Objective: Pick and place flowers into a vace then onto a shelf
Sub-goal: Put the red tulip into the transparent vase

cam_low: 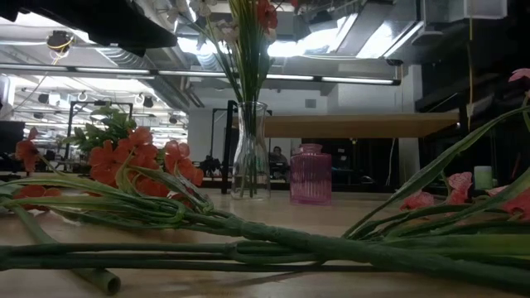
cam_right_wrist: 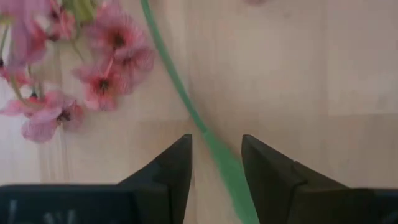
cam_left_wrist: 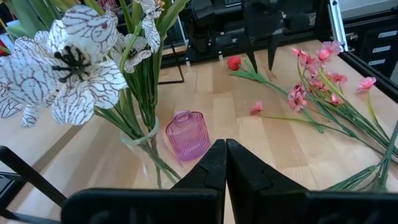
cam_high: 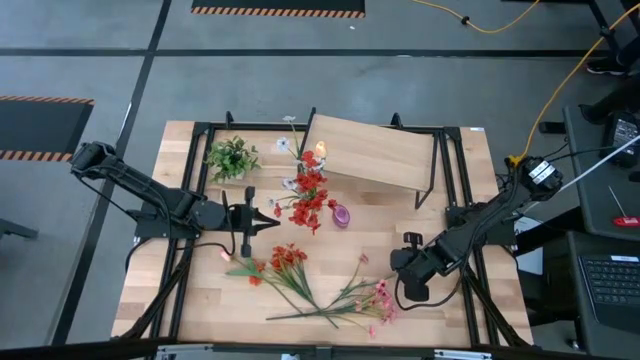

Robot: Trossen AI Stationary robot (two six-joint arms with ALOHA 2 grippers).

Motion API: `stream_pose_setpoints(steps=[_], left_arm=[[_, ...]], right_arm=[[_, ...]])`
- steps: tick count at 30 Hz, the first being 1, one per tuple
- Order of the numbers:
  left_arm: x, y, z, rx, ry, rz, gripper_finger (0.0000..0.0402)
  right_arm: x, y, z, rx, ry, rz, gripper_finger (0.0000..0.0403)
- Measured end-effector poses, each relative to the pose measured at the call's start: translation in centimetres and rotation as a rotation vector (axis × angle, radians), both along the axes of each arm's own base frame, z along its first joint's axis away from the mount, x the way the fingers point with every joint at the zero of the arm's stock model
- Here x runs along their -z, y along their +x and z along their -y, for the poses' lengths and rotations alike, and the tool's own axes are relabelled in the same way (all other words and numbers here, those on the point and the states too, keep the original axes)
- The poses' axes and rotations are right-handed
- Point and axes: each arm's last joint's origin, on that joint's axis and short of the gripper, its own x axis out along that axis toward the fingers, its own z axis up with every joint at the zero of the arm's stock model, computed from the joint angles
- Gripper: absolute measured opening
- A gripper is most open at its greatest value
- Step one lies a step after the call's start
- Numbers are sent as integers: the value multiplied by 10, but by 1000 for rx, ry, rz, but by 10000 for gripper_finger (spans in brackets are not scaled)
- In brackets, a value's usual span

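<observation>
The right gripper hangs low over the near right of the table, fingers apart astride the green stalk of a red flower, not clamping it. The left gripper, fingers together, waits near the clear vase of flowers, left of the shelf.

On the table stand two vases: one clear glass vase holding a bunch of flowers, and one small pink ribbed vase with nothing in it. One shelf sits by the far edge, and one green leafy tuft near the far left corner. Two loose clusters of stems lie along the near edge, one orange-red and one pink.
</observation>
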Motion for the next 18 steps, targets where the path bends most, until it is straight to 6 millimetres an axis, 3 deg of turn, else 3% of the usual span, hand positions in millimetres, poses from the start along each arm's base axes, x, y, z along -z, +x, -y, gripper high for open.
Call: stream_pose_setpoints(steps=[8,18], left_arm=[[0,0,0,1,0,0,7],[1,0,0,1,3,-7,3]], right_arm=[[7,0,0,0,-1,-11,143],[33,6,-6,-58,-40,-103,143]])
